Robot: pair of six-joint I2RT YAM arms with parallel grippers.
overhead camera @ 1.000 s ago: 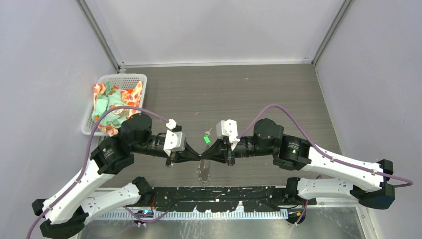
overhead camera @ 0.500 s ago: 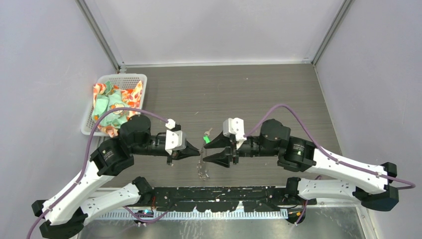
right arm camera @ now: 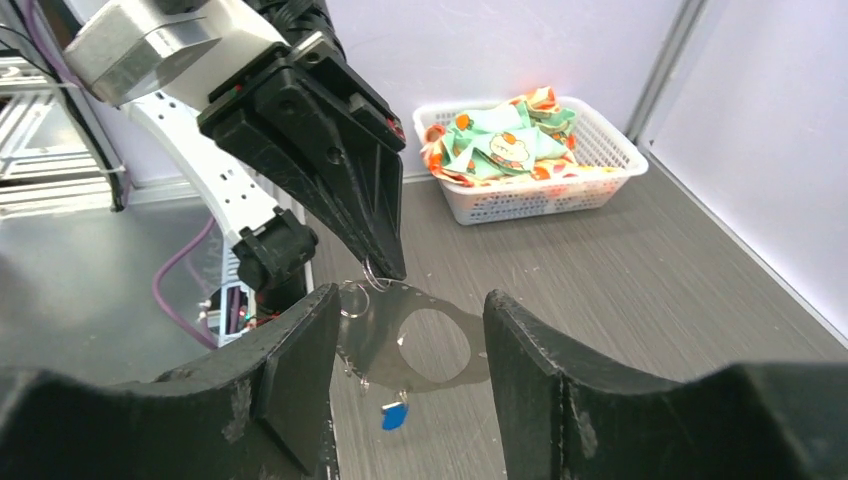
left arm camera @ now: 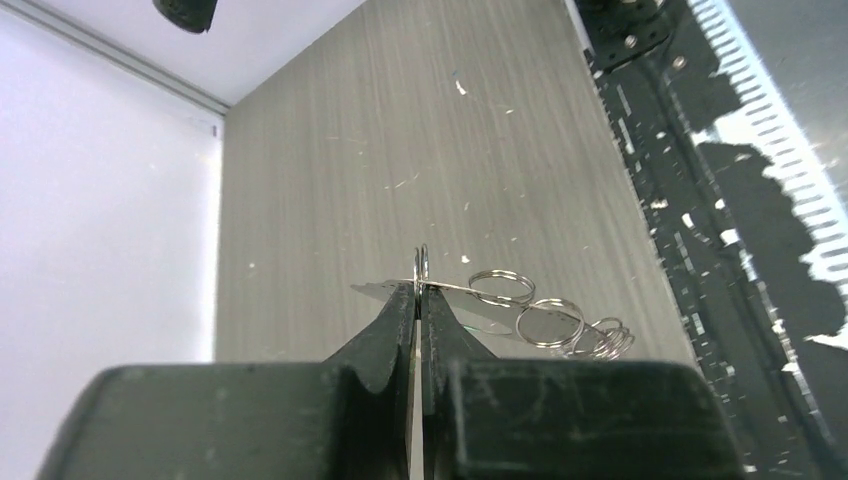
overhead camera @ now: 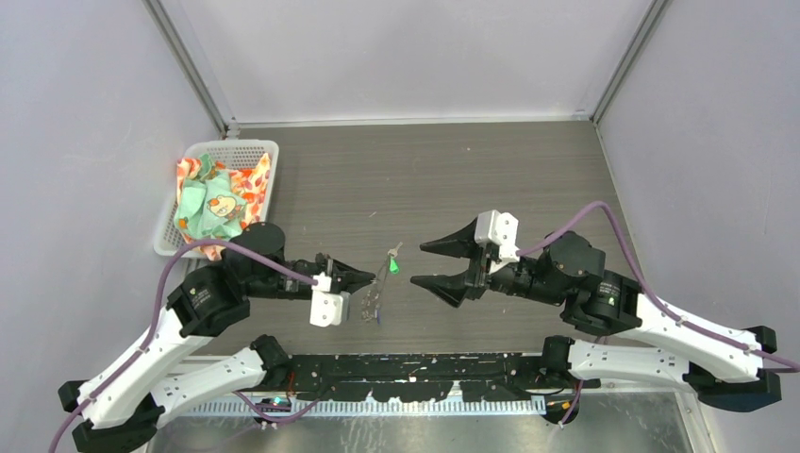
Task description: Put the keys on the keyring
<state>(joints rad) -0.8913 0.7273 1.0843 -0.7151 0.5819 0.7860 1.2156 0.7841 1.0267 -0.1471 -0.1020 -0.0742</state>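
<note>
Left gripper (overhead camera: 371, 279) is pinched tight on the keyring (overhead camera: 370, 304), which dangles near the middle of the table's near edge, the blue key (right arm camera: 395, 416) hanging beneath it. The green key (overhead camera: 391, 265) hangs just beyond, and beside it the right gripper (overhead camera: 417, 264) has its jaws spread wide

From above, the keyring (overhead camera: 371, 304) at lower centre is too thin to trace. In my left wrist view, my fingers (left arm camera: 385, 335) hide its pinched stretch.
</note>
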